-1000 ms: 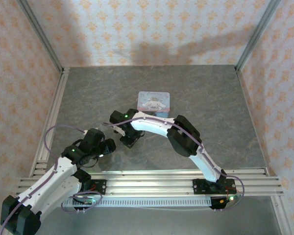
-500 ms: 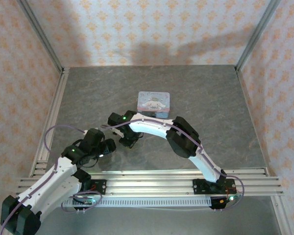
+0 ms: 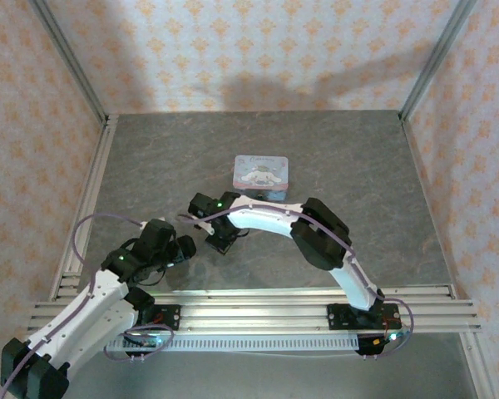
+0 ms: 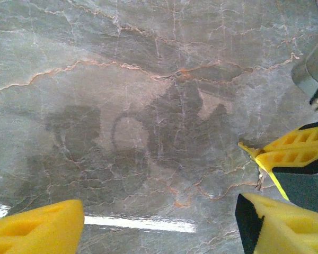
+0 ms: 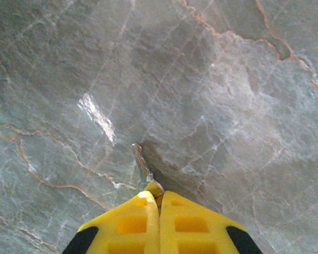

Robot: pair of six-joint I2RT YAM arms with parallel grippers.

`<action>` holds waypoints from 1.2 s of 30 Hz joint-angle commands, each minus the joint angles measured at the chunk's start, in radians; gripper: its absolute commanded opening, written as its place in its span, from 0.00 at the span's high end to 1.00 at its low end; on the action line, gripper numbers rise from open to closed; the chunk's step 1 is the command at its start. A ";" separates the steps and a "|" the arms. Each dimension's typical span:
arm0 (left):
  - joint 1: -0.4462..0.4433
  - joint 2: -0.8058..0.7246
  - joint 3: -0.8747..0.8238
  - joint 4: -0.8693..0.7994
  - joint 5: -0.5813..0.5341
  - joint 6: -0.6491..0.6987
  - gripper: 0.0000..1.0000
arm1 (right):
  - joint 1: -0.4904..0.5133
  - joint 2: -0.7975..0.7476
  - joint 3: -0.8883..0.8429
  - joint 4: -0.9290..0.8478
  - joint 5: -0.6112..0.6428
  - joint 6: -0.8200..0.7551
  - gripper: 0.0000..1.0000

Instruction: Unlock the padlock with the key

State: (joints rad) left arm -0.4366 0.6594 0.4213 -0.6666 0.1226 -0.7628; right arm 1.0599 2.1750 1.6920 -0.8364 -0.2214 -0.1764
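The right gripper (image 5: pixel 159 197) first: its two yellow fingers are pressed tight together at the bottom middle of the right wrist view, and they're pinching the key (image 5: pixel 142 161) by its head. The thin blade pokes out from the tips, slanting up and a bit to the left over the grey marble-look table (image 5: pixel 244 79). Can't tell if the blade's tip touches the surface or sits just above it.

In the left wrist view that same pair of yellow fingers comes in from the right edge around mid-height, with a little sliver of the key hanging below the tips.

Then the left gripper (image 4: pixel 159 225), which is spread wide: one yellow finger in the lower left corner, the other in the lower right, just bare table between them.

From the top camera both grippers sit low, a bit left of centre and below the middle of the frame, close together. The pale blue tin (image 3: pixel 261 173) with the cartoon lid lies above them, apart from both.
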 commanded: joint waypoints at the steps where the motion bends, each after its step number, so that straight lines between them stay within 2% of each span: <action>1: 0.006 -0.029 0.008 -0.024 -0.028 -0.018 0.23 | -0.001 -0.065 -0.062 0.105 0.010 0.018 1.00; 11: 0.012 -0.134 -0.020 0.010 -0.013 -0.036 0.23 | -0.084 -0.197 -0.261 0.367 -0.167 0.175 1.00; 19: 0.022 -0.178 -0.057 0.051 0.029 -0.054 0.23 | -0.096 -0.195 -0.285 0.391 -0.208 0.197 1.00; 31: 0.100 -0.190 -0.128 0.402 0.277 -0.191 0.29 | -0.115 -0.345 -0.390 0.554 -0.194 0.318 1.00; 36: 0.111 -0.138 -0.065 0.502 0.332 -0.154 0.32 | -0.133 -0.480 -0.480 0.654 -0.181 0.387 1.00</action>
State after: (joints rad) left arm -0.3317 0.4980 0.3088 -0.2832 0.3885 -0.9230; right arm 0.9394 1.7836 1.2488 -0.2779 -0.4187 0.1505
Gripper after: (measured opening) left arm 0.682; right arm 0.062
